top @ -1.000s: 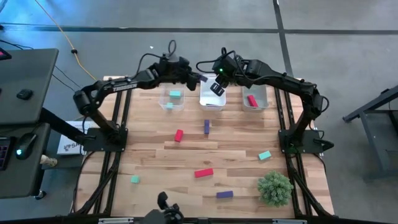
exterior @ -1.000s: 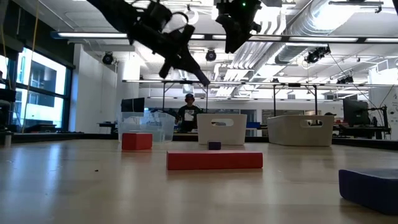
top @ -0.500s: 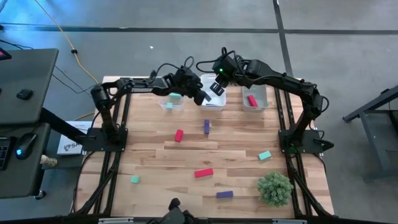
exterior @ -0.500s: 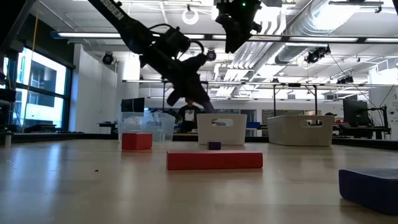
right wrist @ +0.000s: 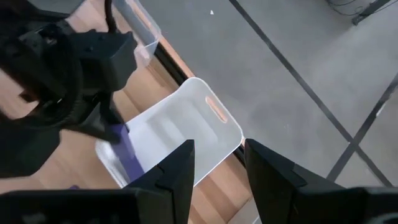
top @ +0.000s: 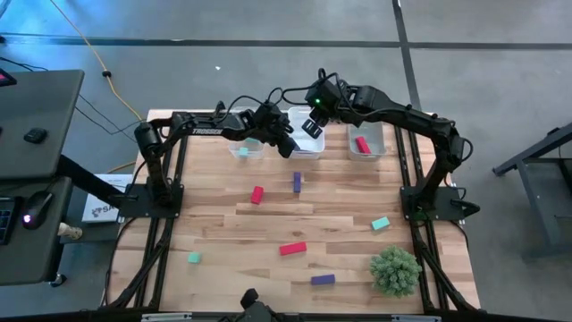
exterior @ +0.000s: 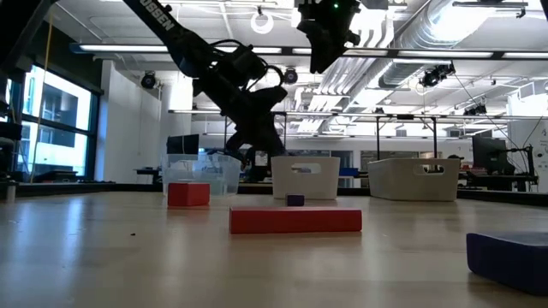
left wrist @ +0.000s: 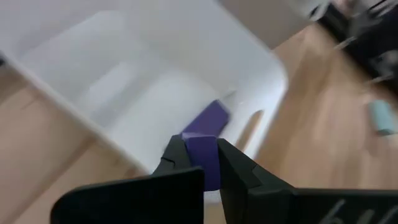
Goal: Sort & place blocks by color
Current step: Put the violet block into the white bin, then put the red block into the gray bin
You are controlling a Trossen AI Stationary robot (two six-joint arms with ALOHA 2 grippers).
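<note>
My left pincer [left wrist: 200, 163] is clamped on a purple block [left wrist: 203, 160], holding it over the near rim of the white bin [top: 307, 141], the middle one of three bins at the far edge of the desk [top: 223, 228]. In my left wrist view a second purple block [left wrist: 208, 121] lies on the white bin's floor, just past the held one.

My right pincer [right wrist: 216, 163] hangs above the same white bin, its fingers spread apart with nothing between them. From its wrist view the held purple block [right wrist: 126, 144] shows at the bin's edge under my left arm.

The clear bin [top: 248, 142] on the left holds teal blocks [top: 253, 138]. The right bin [top: 366, 141] holds a red block [top: 362, 144].

Loose on the desk:
- a purple block [top: 297, 182] near the centre, in front of the white bin
- a red block [top: 257, 194] to its left
- a longer red block [top: 293, 249] nearer the front
- a purple block [top: 323, 280] at the front
- a teal block [top: 193, 258] at front left
- a teal block [top: 381, 224] at right

A fuzzy green plant ball [top: 394, 270] sits at the front right corner.
</note>
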